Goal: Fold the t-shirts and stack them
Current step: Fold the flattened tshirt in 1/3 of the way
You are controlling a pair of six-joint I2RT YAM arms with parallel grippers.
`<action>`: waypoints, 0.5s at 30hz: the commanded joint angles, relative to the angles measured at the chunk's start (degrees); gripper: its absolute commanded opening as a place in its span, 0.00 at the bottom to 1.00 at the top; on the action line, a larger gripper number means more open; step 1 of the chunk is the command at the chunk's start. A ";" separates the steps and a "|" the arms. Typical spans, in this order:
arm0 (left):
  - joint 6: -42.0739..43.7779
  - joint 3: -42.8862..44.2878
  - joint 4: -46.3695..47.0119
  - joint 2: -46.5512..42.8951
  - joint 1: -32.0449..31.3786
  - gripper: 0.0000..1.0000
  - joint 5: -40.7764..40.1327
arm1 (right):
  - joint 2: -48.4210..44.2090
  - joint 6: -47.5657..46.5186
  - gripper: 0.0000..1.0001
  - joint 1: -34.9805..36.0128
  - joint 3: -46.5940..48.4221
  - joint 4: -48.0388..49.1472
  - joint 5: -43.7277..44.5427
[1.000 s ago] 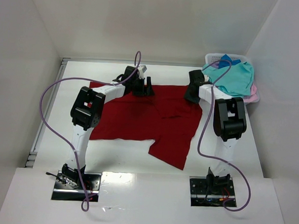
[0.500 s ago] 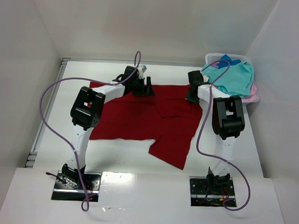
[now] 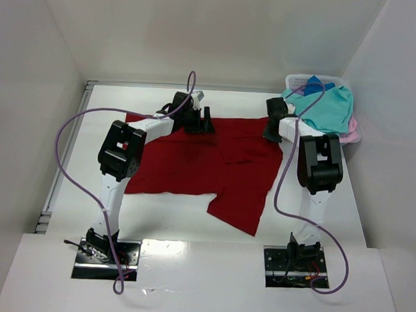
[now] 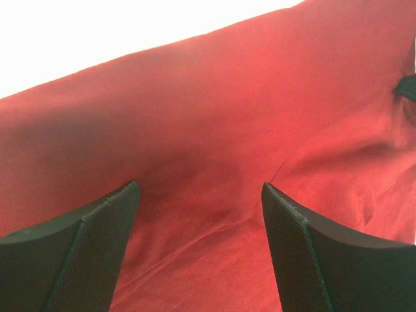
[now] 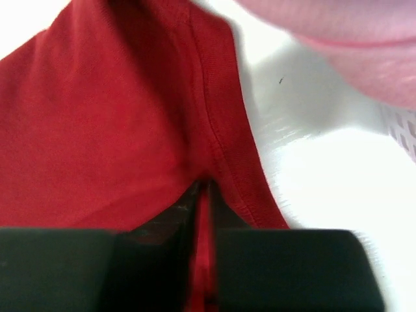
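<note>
A large dark red t-shirt (image 3: 200, 162) lies spread across the table, one part trailing toward the near right. My left gripper (image 3: 198, 120) hovers open over its far edge; in the left wrist view the gripper (image 4: 200, 188) has red cloth (image 4: 214, 130) between its wide fingers, untouched. My right gripper (image 3: 272, 129) is at the shirt's far right corner, shut on a pinch of the red fabric (image 5: 130, 130); the right wrist view shows the gripper (image 5: 203, 195) with a thin fold of cloth between its pads. Teal (image 3: 327, 110), pink (image 3: 352, 129) and blue (image 3: 315, 85) t-shirts lie in the basket.
A pale slotted laundry basket (image 3: 296, 81) stands at the far right corner, close to the right gripper; pink cloth (image 5: 338, 32) hangs over it in the right wrist view. White walls enclose the table on three sides. Purple cables loop from both arms.
The right gripper has closed on the shirt's far right corner and shifted slightly; the cloth near it has bunched a little. The left arm has stayed where it was.
</note>
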 commanded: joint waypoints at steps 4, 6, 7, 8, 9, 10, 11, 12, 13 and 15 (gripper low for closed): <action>3.35 -1.27 -5.25 -2.64 1.92 0.90 -1.54 | -7.90 -2.57 0.48 -1.42 -2.38 6.50 -6.42; 3.88 -1.27 -5.77 -5.11 2.53 0.93 -1.54 | -11.41 -2.57 0.52 -1.42 -2.39 8.78 -9.33; 3.89 -1.97 -6.30 -7.91 3.50 0.94 -2.15 | -12.38 -2.57 0.54 -1.42 -2.39 9.40 -12.13; 3.89 -1.97 -6.30 -9.33 4.11 0.97 -2.85 | -13.35 -2.57 0.60 -1.42 -2.39 9.41 -13.47; 3.89 -2.84 -6.82 -10.82 5.43 0.98 -3.47 | -14.75 -2.57 0.63 -1.42 -1.60 10.10 -14.70; 3.89 -3.72 -7.61 -13.45 6.13 0.98 -4.17 | -15.29 -2.57 0.67 -1.42 -0.72 10.89 -15.93; 4.50 -3.73 -8.49 -14.87 7.01 1.00 -5.31 | -15.29 -2.57 0.77 -1.42 -0.19 10.90 -17.77; 4.50 -4.51 -8.50 -16.01 7.80 1.00 -5.93 | -15.29 -2.57 0.81 -1.42 -0.19 11.42 -18.40; 4.50 -5.04 -9.11 -18.37 9.64 1.00 -6.63 | -15.81 -2.05 0.84 -1.42 0.60 12.21 -19.01; 5.03 -6.89 -9.81 -20.32 11.49 1.00 -8.56 | -15.29 -1.52 0.92 -1.42 1.31 12.22 -20.33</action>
